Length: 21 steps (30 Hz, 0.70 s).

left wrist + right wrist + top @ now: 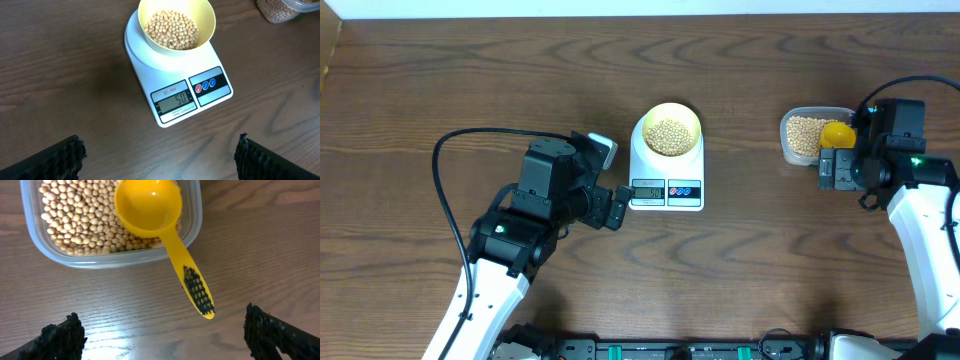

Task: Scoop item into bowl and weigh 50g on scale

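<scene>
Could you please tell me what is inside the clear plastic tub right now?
Loose tan beans and the empty yellow scoop, whose handle pokes out of the tub. Whatever lies beneath the scoop is covered.

Left arm (485, 278) and right arm (923, 232): glossy white lower shell, black blocky wrist housing, one small green light (501, 229) on each housing. One thin black cable (445, 190) runs in a wide loop off the left arm, and a second arcs over the right wrist housing. Fingers (52, 160): black, flat-faced, with pads covered in a knobbly, dimpled texture and ragged edges.
</scene>
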Available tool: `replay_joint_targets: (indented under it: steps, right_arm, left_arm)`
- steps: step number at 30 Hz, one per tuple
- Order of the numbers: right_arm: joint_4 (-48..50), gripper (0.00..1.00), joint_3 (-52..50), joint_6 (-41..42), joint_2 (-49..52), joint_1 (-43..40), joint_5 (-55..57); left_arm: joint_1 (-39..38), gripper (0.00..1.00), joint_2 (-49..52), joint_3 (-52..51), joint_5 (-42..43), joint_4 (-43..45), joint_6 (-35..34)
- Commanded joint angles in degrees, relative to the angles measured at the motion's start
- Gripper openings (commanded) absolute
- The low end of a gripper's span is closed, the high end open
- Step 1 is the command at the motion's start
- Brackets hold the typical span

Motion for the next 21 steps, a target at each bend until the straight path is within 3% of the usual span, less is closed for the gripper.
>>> replay_joint_targets:
  steps: [1,7,15,19,21]
  right_arm:
    - [0.15,0.99,-0.02,2.51,-0.04,-0.11,-1.27]
    - [0.59,0.99,0.90,7.93,-2.21,-2.43,-1.27]
    - [1.99,0.99,0.90,7.56,-15.17,-4.55,-2.73]
    - [0.59,0.99,0.87,0.24,-21.51,-4.55,-12.48]
    - [-0.76,0.93,0.87,-2.62,-24.28,-4.55,-14.93]
  left_arm:
    - [0.28,0.98,0.00,-0.02,-0.35,0.22,0.42]
    - [0.28,0.98,0.00,-0.02,-0.37,0.22,0.39]
    - [0.28,0.98,0.00,-0.02,-0.37,0.22,0.39]
    - [0.28,0.98,0.00,-0.02,-0.37,0.22,0.42]
    - [0.28,0.98,0.00,-0.02,-0.37,0.22,0.39]
